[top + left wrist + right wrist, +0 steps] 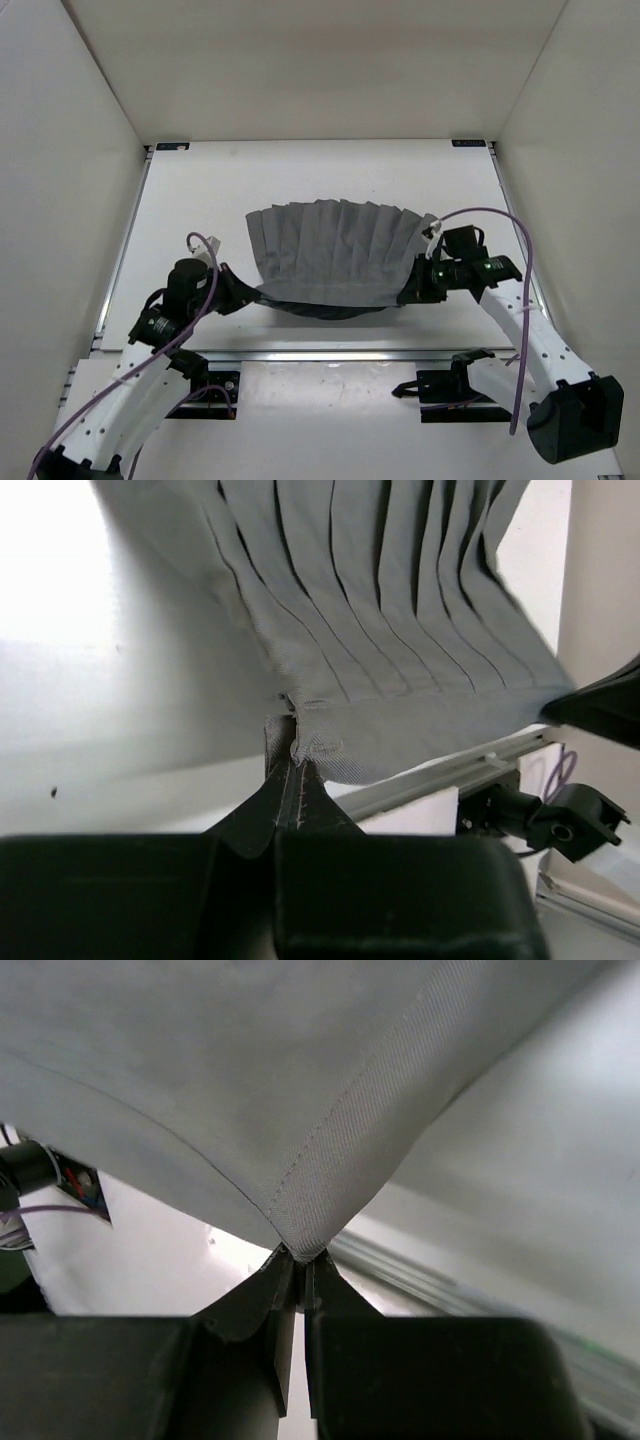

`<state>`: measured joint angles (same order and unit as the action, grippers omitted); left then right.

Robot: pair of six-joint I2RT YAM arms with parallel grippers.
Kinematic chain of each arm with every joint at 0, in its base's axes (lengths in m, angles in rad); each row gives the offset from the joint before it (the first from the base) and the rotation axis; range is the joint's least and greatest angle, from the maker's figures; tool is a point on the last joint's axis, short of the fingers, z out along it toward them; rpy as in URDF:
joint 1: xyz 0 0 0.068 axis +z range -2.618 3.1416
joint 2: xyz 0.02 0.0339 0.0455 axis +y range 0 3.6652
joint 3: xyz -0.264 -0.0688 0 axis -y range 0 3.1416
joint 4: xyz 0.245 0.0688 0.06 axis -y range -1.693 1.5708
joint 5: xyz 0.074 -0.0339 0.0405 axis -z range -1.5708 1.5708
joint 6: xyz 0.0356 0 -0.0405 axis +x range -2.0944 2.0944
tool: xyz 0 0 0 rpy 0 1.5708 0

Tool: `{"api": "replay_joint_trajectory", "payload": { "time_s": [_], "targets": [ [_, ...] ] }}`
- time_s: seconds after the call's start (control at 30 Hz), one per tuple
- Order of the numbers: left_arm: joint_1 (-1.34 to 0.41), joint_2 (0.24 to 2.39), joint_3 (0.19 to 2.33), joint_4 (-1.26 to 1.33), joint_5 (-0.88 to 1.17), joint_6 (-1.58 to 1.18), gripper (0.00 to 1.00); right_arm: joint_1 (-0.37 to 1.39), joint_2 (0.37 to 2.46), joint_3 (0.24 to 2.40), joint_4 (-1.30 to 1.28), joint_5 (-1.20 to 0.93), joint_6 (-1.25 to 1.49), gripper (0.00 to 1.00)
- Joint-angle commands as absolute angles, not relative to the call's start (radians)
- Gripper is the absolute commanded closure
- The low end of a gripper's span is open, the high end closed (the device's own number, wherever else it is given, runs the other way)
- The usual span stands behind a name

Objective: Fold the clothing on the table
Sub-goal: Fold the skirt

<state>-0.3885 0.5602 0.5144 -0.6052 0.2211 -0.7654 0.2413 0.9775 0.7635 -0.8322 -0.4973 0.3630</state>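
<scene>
Jaws of left gripper [295,772] clenched on near-left corner of clothing [335,250], thin seamed edge pinched between tips. Jaws of right gripper [300,1257] clenched on near-right corner, fabric fanning out from pinch. Clothing dark grey, pleated, on table [200,200] just beyond near rail [330,353]. Near edge held raised and stretched between both grippers, darker band of fabric sagging beneath it. Pleats run away from rail and spread wider at far end. Left gripper above rail's left part, right gripper above its right part, well apart.
</scene>
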Motion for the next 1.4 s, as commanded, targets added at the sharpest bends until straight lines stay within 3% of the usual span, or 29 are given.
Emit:
{"api": "replay_joint_trajectory", "payload": {
  "time_s": [0.0,0.27,0.43,0.7,0.93,0.97,1.0,1.03,1.07,1.1,1.13,1.23,1.37],
  "targets": [
    [-0.39,0.485,0.509,-0.71,0.226,-0.821,1.0,0.216,0.911,0.694,-0.917,-0.515,0.39,1.0],
    [-0.379,0.515,0.554,-0.614,0.256,-0.859,1.0,0.218,0.92,0.794,-0.884,-0.569,0.39,1.0],
    [-0.33,0.739,0.667,-0.474,0.293,-0.801,1.0,0.123,1.066,0.945,-0.783,-0.643,0.339,1.0],
    [-0.209,1.158,0.893,-0.211,0.255,-0.799,1.0,-0.02,1.507,1.319,-0.601,-0.79,0.357,1.0],
    [-0.198,1.681,1.224,-0.13,0.221,-0.772,0.99,-0.06,1.935,1.685,-0.499,-0.824,0.362,0.98],
    [-0.195,1.762,1.302,-0.132,0.221,-0.772,0.94,-0.064,1.968,1.744,-0.47,-0.815,0.395,0.84],
    [-0.189,1.845,1.365,-0.13,0.222,-0.779,0.76,-0.071,2.03,1.771,-0.427,-0.828,0.4,0.74],
    [-0.177,1.909,1.414,-0.098,0.241,-0.802,0.51,-0.08,2.084,1.828,-0.405,-0.837,0.416,0.58],
    [-0.158,1.937,1.422,-0.053,0.259,-0.822,0.43,-0.083,2.144,1.888,-0.396,-0.828,0.434,0.45],
    [-0.147,1.986,1.449,0.015,0.291,-0.86,0.23,-0.093,2.164,1.966,-0.406,-0.833,0.442,0.35],
    [-0.131,2.017,1.463,0.035,0.307,-0.899,0.1,-0.095,2.219,2.006,-0.422,-0.828,0.439,0.35],
    [-0.117,2.039,1.497,0.043,0.362,-0.876,0.11,-0.106,2.308,2.181,-0.596,-0.78,0.365,0.39],
    [-0.144,1.985,1.457,-0.06,0.269,-0.783,0.25,-0.098,2.324,2.197,-0.679,-0.632,0.253,0.4]
  ]
}}
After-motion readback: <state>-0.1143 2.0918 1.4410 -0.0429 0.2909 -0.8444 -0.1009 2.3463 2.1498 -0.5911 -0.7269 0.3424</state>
